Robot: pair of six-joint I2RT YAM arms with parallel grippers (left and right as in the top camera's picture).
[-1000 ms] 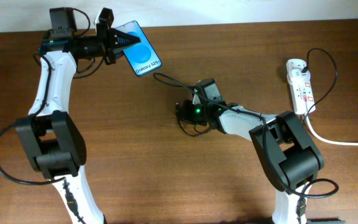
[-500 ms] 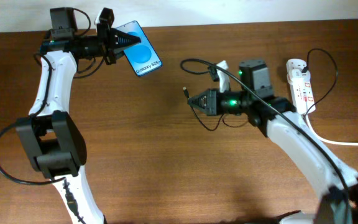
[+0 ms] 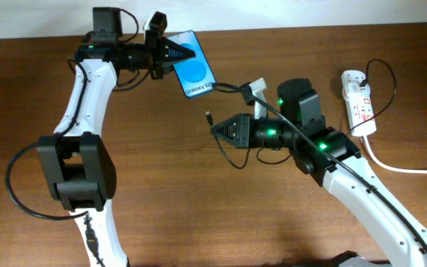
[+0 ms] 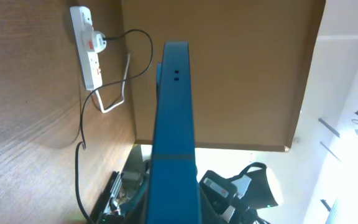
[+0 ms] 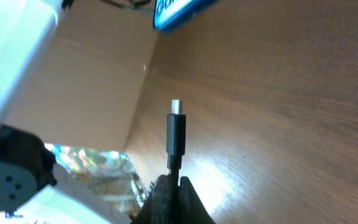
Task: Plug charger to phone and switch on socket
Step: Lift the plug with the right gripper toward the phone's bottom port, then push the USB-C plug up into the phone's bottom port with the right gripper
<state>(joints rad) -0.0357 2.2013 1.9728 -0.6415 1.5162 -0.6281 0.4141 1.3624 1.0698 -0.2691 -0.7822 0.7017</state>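
Observation:
My left gripper is shut on the phone, a blue-screened "Galaxy S25", and holds it above the table's far side. The left wrist view shows the phone edge-on. My right gripper is shut on the charger's black cable just behind its connector, which points toward the table's far side, below and right of the phone. In the right wrist view the connector stands up from the gripper, its metal tip bare, apart from the phone. The white socket lies at the far right and also shows in the left wrist view.
The charger cable loops under my right gripper and arcs into the adapter on the socket. The thick white cord runs off to the right edge. A pale wall lies beyond the table's far edge.
My left arm has moved right with the phone. My right arm has lifted and swung, and now carries the connector left toward the phone.

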